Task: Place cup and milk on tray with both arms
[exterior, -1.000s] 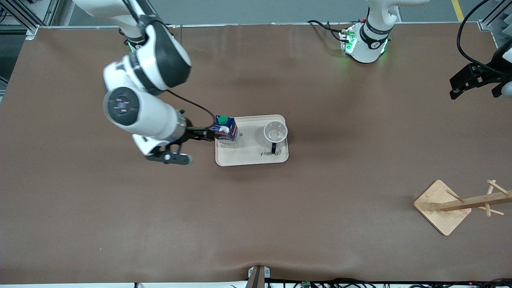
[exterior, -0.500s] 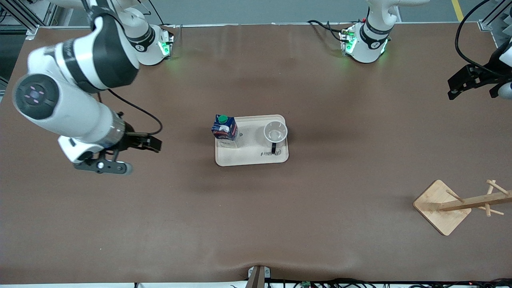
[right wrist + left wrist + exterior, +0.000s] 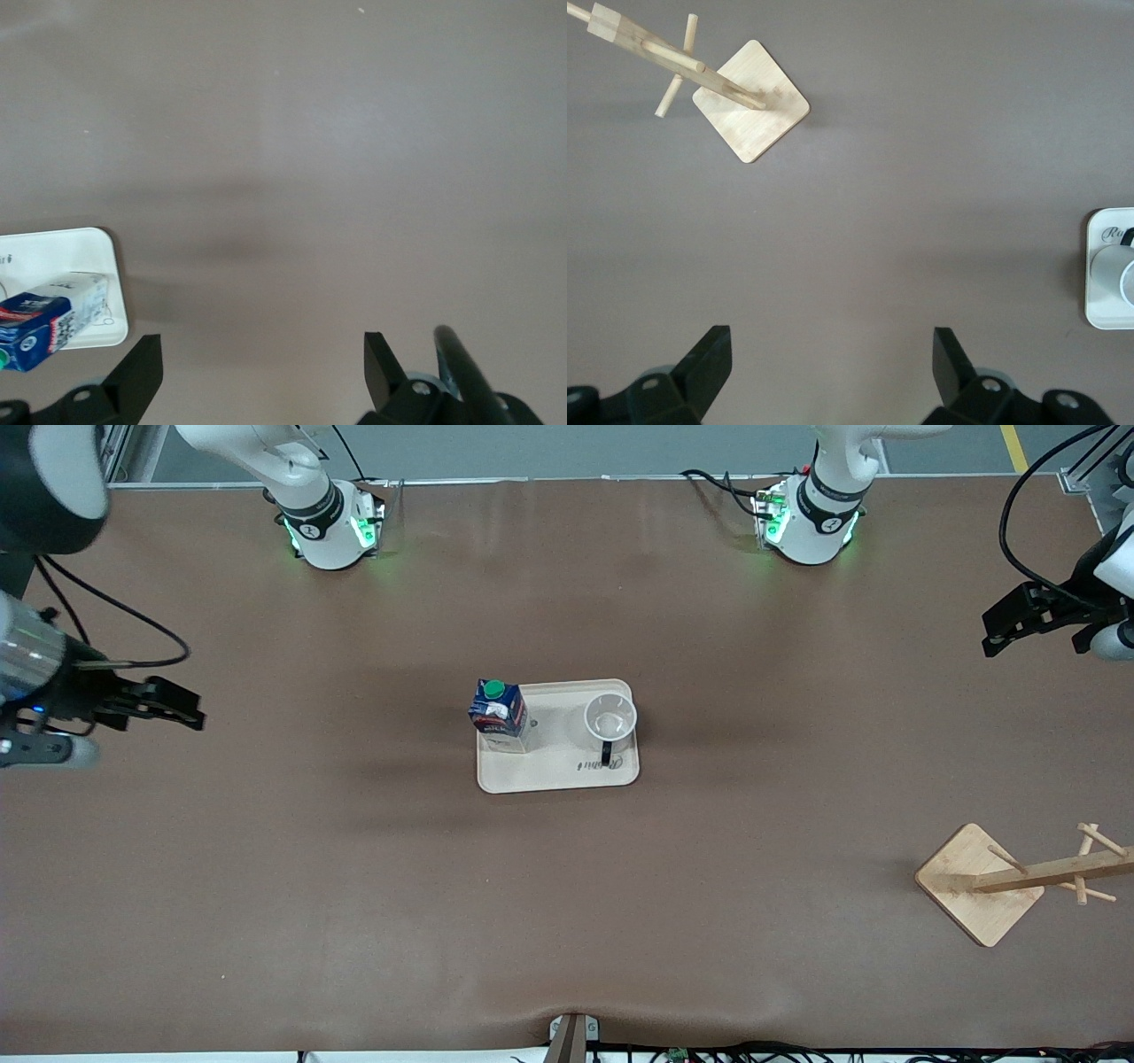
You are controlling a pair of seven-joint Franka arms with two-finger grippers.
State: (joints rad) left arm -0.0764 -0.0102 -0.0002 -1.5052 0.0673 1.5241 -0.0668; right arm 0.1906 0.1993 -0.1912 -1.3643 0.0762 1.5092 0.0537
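You can make out little writing here. On the tray [image 3: 558,778], dark script sits near the edge toward the front camera, by the cup [image 3: 610,717]; in the left wrist view only "Ru" shows [image 3: 1109,266]. The milk [image 3: 498,716] carries a blue label, but its print is too small to read.

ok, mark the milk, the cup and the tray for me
milk [image 3: 499,715], front view, on the blue side of the carton below the green cap.
cup [image 3: 610,716], front view, on the white inside of the mug.
tray [image 3: 554,771], front view, on the bare cream floor near its edge.
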